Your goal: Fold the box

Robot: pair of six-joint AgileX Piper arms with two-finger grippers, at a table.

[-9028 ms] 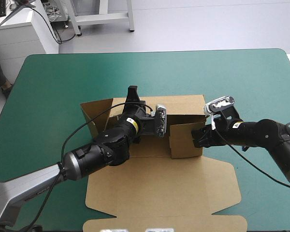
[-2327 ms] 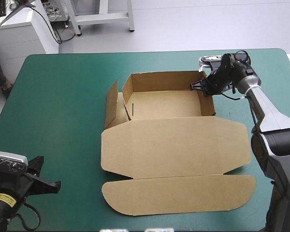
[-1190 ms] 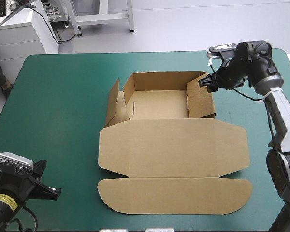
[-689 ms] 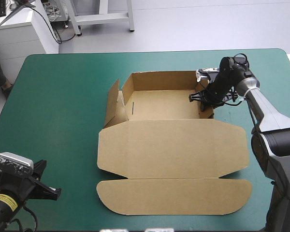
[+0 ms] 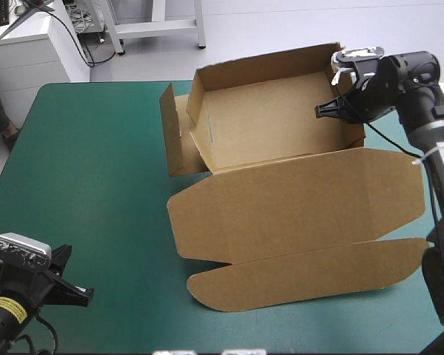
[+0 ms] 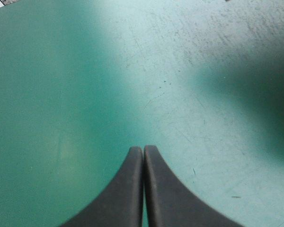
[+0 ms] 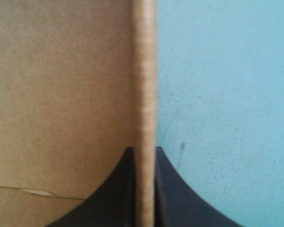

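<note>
The right arm (image 5: 442, 177) has silver-grey links between rounded black joints. The left arm (image 5: 7, 319) is black with a small yellow label (image 5: 3, 302). The left end effector (image 6: 143, 152) and right end effector (image 7: 144, 153) each have two broad black fin-shaped fingers (image 6: 123, 194).

Right wrist view is basically useless for the box (image 7: 61, 94): just a blurry wall edge and a slab of brown board running off the picture, with the right gripper (image 7: 145, 151) cut down to its black tips. From above, the tilted-up box hides a stretch of the table (image 5: 96, 148) at its far edge, but that gripper's tips are clear to see. The left gripper (image 6: 143, 150) loses its finger bases off the picture's edge.
</note>
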